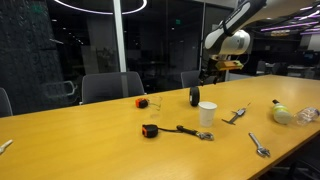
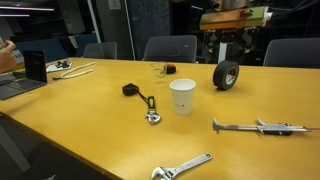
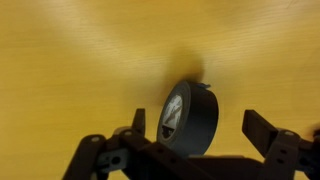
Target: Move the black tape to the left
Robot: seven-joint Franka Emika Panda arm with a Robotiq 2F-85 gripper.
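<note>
Jaws apart, black tape (image 2: 227,74), wooden table (image 2: 80,130) (dim office (image 1: 90,40))

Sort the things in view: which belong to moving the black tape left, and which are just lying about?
Job: black tape, open gripper over it.
Lying about: white cup, caliper, wrench, black-and-orange gadget, laptop.

Both exterior views look obliquely across the tabletop (image 1: 80,130) from low, mid-range positions on different sides, and share the white cup (image 2: 182,96) and the black tape (image 1: 195,96). The wrist view looks steeply down on that tape at close range, with the fingers (image 3: 262,130) entering from its bottom edge.
</note>
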